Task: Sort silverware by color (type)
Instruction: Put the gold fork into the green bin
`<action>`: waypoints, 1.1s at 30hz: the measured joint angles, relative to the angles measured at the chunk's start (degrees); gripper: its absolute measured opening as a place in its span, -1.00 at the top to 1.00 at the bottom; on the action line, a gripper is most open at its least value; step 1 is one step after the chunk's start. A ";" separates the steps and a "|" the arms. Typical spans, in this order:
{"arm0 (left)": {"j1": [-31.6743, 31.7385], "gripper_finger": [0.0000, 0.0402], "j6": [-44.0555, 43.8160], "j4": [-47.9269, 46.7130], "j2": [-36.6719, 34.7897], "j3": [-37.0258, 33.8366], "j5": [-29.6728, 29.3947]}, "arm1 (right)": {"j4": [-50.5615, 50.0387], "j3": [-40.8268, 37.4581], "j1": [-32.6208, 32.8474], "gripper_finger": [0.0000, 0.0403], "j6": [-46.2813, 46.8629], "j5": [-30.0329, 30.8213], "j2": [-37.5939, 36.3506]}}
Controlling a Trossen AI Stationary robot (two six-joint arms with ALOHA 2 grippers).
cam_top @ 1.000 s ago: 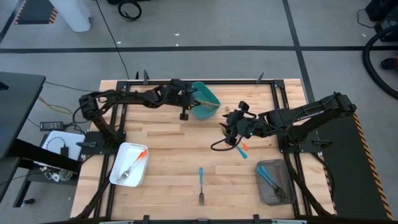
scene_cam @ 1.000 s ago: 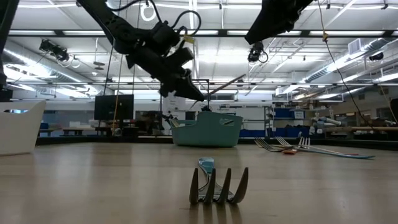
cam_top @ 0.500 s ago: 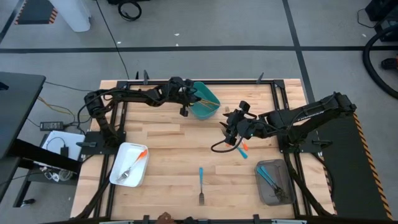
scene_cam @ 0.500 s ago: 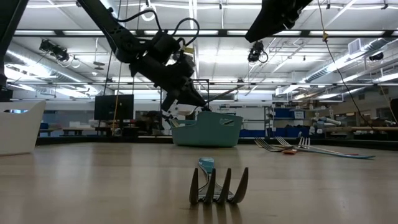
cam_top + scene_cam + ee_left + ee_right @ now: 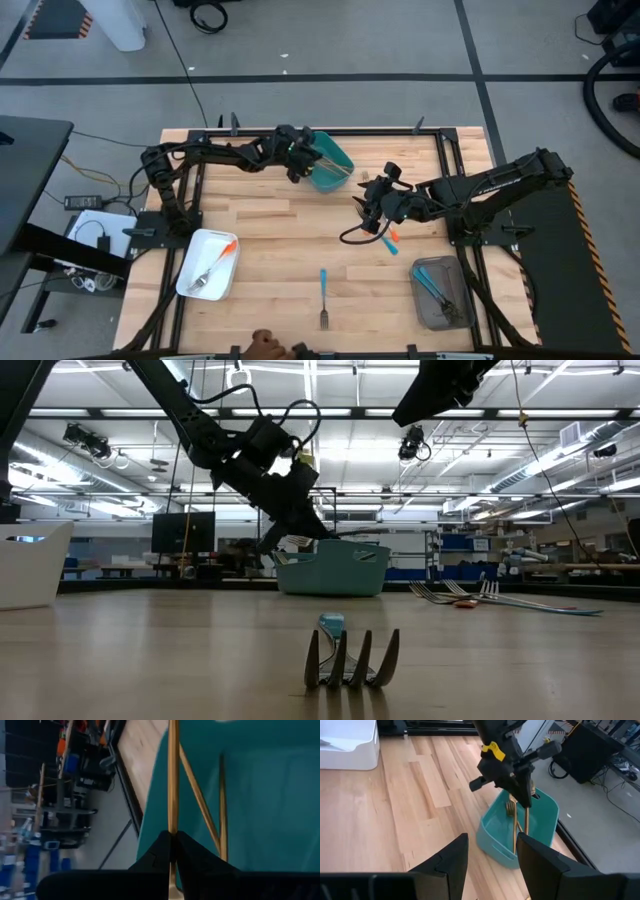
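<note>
My left gripper (image 5: pixel 301 160) hangs over the teal bin (image 5: pixel 335 170) at the table's far side, shut on a gold utensil (image 5: pixel 526 817) that sticks out over the bin. Two more gold utensils (image 5: pixel 221 805) lean against the bin's inner wall. My right gripper (image 5: pixel 368 214) is open and hovers right of centre, above an orange-handled and a blue-handled utensil (image 5: pixel 389 240) that lie flat. A blue-handled fork (image 5: pixel 323 295) lies near the front edge. My left gripper pinches the gold utensil's thin stem (image 5: pixel 173 827) between its two fingers. The fingers point down, slanting toward the table's right, and the stem runs on past their tips. The utensil lies nearly level over the bin.
A white tray (image 5: pixel 190 280) at the near left holds an orange-handled fork. A grey tray (image 5: pixel 425 300) at the near right holds blue-handled utensils. Several forks (image 5: pixel 450 594) lie on the wood right of the bin. A person's hand (image 5: pixel 265 345) shows at the near edge.
My left gripper has sunk a little over the bin and has tipped downward. The gold utensil, which slanted upward over the bin, is now about level over it. A hand has come into view at the near edge. My right arm has kept still.
</note>
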 joint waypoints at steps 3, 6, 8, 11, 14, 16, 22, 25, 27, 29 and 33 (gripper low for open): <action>0.03 0.89 2.73 -0.24 0.09 0.00 -3.94 | -0.04 0.00 0.00 0.14 0.00 -0.02 0.01; 0.00 0.89 3.61 -0.76 0.09 0.00 -7.93 | -0.04 0.00 0.02 0.14 0.00 -0.02 0.01; 0.00 0.89 3.77 -0.78 0.09 0.00 -9.35 | -0.04 0.00 0.02 0.14 0.00 -0.02 0.00; -0.39 0.89 2.78 -1.64 0.11 0.00 -9.55 | -0.04 0.00 0.02 0.14 0.00 -0.02 0.00; -0.86 0.89 -3.59 -1.56 0.14 0.41 -8.48 | 0.32 0.00 0.02 0.14 -0.07 -0.02 0.01; -0.83 0.89 -10.06 -1.49 0.14 1.12 -5.23 | 0.75 0.00 0.02 0.14 -0.31 -0.02 -0.01; 0.74 0.89 -20.37 0.48 0.14 2.26 2.73 | 0.81 -0.02 0.13 0.14 -0.09 -0.74 -0.01; 2.36 0.89 -24.52 0.90 0.56 2.26 7.59 | 0.79 -0.02 0.15 0.14 -0.06 -1.51 0.01; 3.54 0.89 -26.59 1.75 1.83 2.28 10.55 | 0.81 -0.02 0.15 0.14 -0.06 -1.53 0.00; 4.32 0.89 -27.60 4.49 3.64 2.14 12.99 | 0.85 -0.04 0.15 0.14 -0.04 -1.51 0.00; 5.01 0.89 -28.04 11.14 6.03 2.23 17.02 | 0.93 -0.04 0.28 0.14 -0.03 -1.53 0.01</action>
